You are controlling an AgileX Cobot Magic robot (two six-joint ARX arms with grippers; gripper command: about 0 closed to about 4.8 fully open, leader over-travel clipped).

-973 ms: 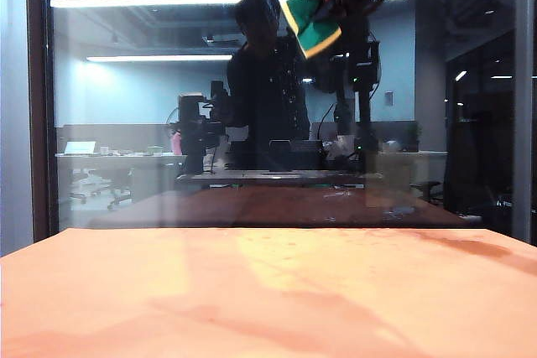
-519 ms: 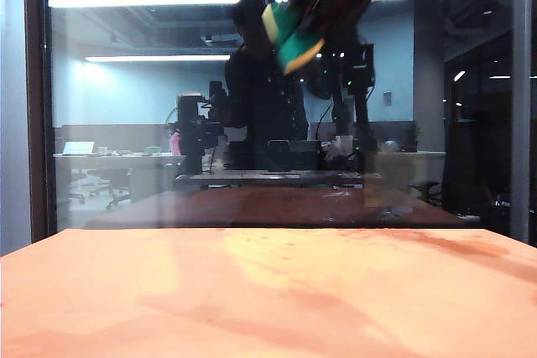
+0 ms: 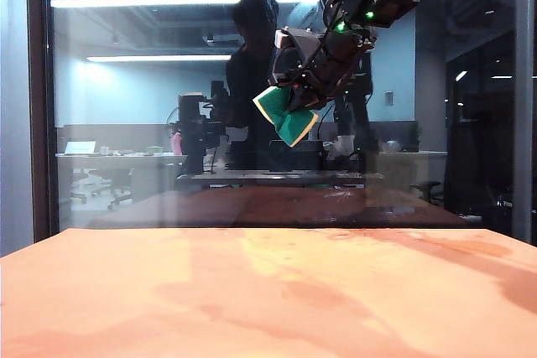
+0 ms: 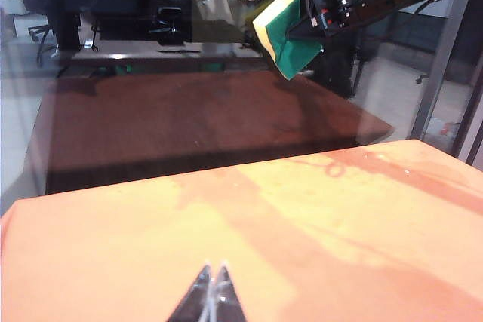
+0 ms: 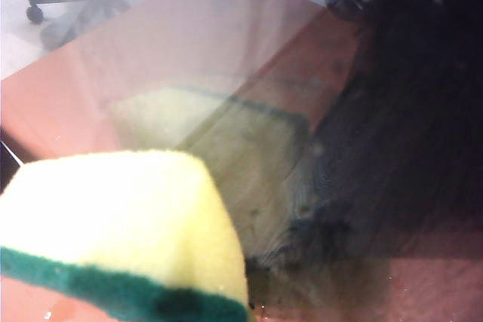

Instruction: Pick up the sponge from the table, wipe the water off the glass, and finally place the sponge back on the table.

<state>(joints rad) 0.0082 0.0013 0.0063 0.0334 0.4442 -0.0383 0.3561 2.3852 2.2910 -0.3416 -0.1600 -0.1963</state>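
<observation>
My right gripper [image 3: 295,105] is shut on the sponge [image 3: 284,116], a green-topped yellow block held up at mid-height against the upright glass [image 3: 126,123]. The left wrist view shows the same sponge [image 4: 283,32] at the end of the right gripper [image 4: 308,26], well above the orange table [image 4: 226,216]. Close up, the sponge [image 5: 113,216] fills the lower left of the right wrist view, its dim mirror image behind it in the pane. A few whitish specks of water [image 3: 340,194] show low on the glass. My left gripper [image 4: 213,268] is shut and empty, low over the table, far from the pane.
The glass has a dark frame post [image 3: 35,98] on the left and a grey one [image 3: 523,98] on the right. The pane mirrors a person, the robot's arms, ceiling lights and a darker brown tabletop [image 3: 268,207]. The orange table [image 3: 252,299] stretches in front of it.
The right arm has swept the sponge down and a little left along the glass, from the top edge of the view to mid-height. The left gripper has not moved.
</observation>
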